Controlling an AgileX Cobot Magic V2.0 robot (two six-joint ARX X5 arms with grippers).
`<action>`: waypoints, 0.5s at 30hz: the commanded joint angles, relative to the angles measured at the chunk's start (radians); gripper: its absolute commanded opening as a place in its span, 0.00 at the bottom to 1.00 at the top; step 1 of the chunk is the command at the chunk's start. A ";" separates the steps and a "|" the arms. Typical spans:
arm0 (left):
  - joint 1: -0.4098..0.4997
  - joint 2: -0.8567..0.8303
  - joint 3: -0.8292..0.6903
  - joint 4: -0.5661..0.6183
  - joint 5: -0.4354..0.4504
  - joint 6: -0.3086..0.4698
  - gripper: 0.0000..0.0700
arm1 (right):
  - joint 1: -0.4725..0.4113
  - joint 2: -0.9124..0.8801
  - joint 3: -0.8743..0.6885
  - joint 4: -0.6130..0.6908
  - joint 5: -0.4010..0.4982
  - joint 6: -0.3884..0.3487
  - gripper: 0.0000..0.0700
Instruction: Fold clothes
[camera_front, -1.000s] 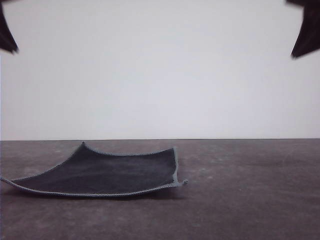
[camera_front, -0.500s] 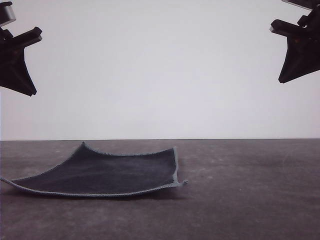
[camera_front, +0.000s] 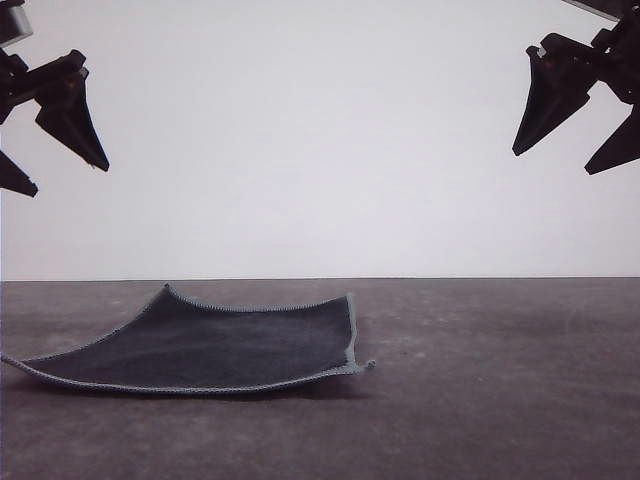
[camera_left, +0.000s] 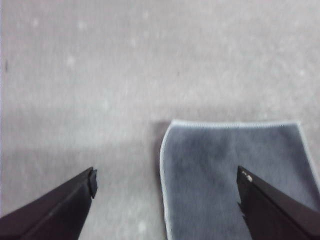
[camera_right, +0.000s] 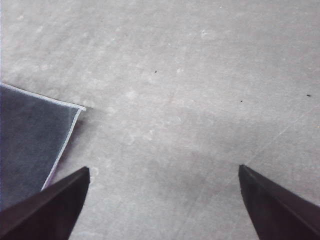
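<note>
The clothes (camera_front: 205, 345) are one dark slate-grey square cloth with light stitched edging, lying flat on the table left of centre, its corners curling up slightly. My left gripper (camera_front: 60, 178) hangs open high above the cloth's left side. The left wrist view looks down on a cloth (camera_left: 235, 175) corner between the spread fingers (camera_left: 55, 210). My right gripper (camera_front: 565, 160) hangs open high at the right, well above the table. The right wrist view catches the cloth (camera_right: 30, 145) corner beside one finger (camera_right: 45, 207).
The table (camera_front: 500, 380) is a dark mottled surface, with bare room to the right of the cloth. A plain white wall stands behind it.
Both grippers have come down into the front view from the top corners and have opened their fingers. The cloth has not moved.
</note>
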 joint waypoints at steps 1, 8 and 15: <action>0.000 0.009 0.023 0.016 0.005 -0.021 0.80 | 0.002 0.011 0.016 0.006 -0.014 -0.006 0.88; 0.001 0.033 0.027 0.026 0.036 -0.034 0.78 | 0.021 0.093 0.017 0.082 -0.158 0.068 0.88; 0.003 0.209 0.079 0.023 0.173 -0.049 0.78 | 0.093 0.308 0.083 0.177 -0.233 0.133 0.88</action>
